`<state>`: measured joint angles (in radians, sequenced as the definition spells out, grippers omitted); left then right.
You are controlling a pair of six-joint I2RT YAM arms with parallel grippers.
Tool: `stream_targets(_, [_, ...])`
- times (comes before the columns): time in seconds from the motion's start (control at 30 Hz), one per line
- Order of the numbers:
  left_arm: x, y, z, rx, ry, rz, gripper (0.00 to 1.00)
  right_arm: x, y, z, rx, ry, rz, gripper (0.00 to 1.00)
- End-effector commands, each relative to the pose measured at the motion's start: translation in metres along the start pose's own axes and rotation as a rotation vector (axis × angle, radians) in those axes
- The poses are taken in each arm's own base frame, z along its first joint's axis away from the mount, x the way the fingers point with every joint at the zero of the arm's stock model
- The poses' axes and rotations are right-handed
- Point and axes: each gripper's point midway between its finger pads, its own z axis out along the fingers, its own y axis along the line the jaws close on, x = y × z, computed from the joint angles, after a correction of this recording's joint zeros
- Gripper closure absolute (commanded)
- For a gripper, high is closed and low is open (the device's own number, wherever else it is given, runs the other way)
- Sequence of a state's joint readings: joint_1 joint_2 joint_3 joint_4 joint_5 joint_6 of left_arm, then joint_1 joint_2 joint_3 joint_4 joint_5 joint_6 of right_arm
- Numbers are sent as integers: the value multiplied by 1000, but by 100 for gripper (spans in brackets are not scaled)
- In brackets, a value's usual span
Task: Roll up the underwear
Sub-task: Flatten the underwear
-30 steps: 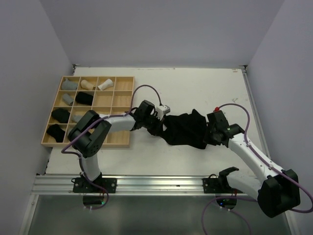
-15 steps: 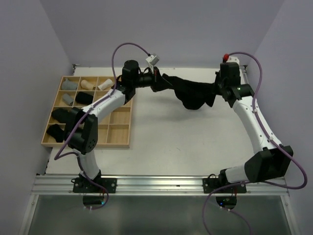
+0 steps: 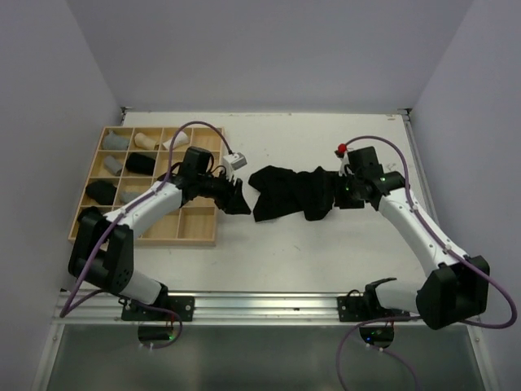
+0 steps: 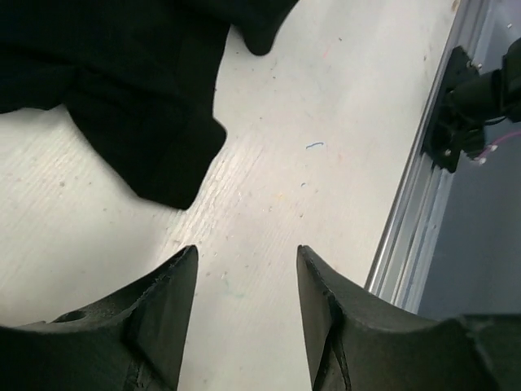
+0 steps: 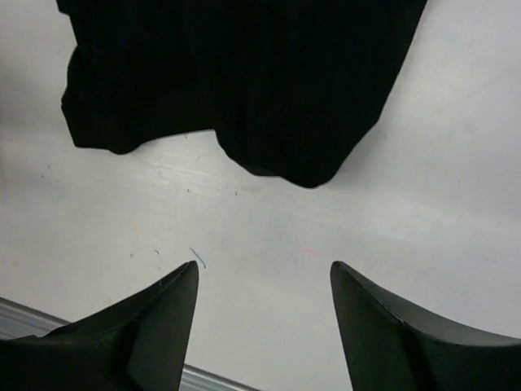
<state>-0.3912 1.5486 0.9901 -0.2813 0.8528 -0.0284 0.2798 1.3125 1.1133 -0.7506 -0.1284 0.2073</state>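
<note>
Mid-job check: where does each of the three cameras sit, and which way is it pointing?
Top external: fixed above and behind the bases, looking down on the table, wooden tray, black underwear and both arms.
Left wrist: on the left arm, looking down past its own open jaws at table and the underwear's edge.
Right wrist: on the right arm, likewise, open jaws framing the underwear's edge.
Shared: all three see the underwear lying loose on the table.
</note>
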Motion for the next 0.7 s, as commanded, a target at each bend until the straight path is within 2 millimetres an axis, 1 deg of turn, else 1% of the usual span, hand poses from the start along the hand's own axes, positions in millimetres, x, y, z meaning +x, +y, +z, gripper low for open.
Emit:
stream_targets(0.0, [-5, 4, -26, -112, -24, 230, 44, 11, 12, -24, -58, -71, 130, 31])
stream_targets(0.07, [-10, 13, -23, -148, -25, 302, 44, 16, 4, -17, -13, -64, 164, 40])
stream_targets(0.1, [-18, 15, -22, -149, -24, 343, 45, 22, 2, -10, -3, -40, 196, 49])
stream_targets(0.13, [-12, 21, -15, -149, 13, 349, 45, 27, 0, -5, 8, -15, 211, 54])
stream_targets(0.17, [-13, 23, -8, -154, 35, 417, 46, 31, -5, 2, 35, 2, 232, 62])
stream_targets(0.2, [-17, 23, -4, -158, 45, 467, 46, 38, -8, 10, 50, 11, 264, 65])
stream_targets(0.23, [-11, 31, 4, -172, 87, 492, 46, 42, -11, 13, 65, 8, 281, 68])
stream_targets(0.27, [-9, 33, 14, -203, 136, 585, 46, 53, -18, 19, 94, 20, 298, 70])
stream_targets(0.3, [-7, 32, 21, -208, 159, 629, 46, 52, -19, 24, 98, 5, 329, 71])
stream_targets(0.33, [-7, 34, 29, -217, 168, 672, 46, 55, -20, 26, 108, 10, 342, 71])
stream_targets(0.37, [-6, 31, 37, -225, 181, 725, 46, 59, -23, 30, 125, 19, 354, 69])
stream_targets(0.4, [-4, 30, 43, -223, 185, 751, 45, 64, -24, 38, 129, 24, 384, 65])
stream_targets(0.47, [-6, 31, 57, -253, 187, 810, 45, 69, -28, 46, 143, 26, 415, 58])
stream_targets(0.5, [-6, 30, 62, -259, 187, 826, 44, 72, -28, 54, 138, 17, 445, 52])
stream_targets(0.53, [-12, 30, 68, -272, 163, 855, 43, 72, -28, 58, 134, 11, 454, 51])
stream_targets(0.6, [-15, 29, 78, -322, 148, 907, 41, 71, -28, 66, 124, -13, 480, 48])
stream_targets(0.67, [-13, 25, 87, -352, 159, 962, 39, 69, -27, 72, 111, -28, 487, 46])
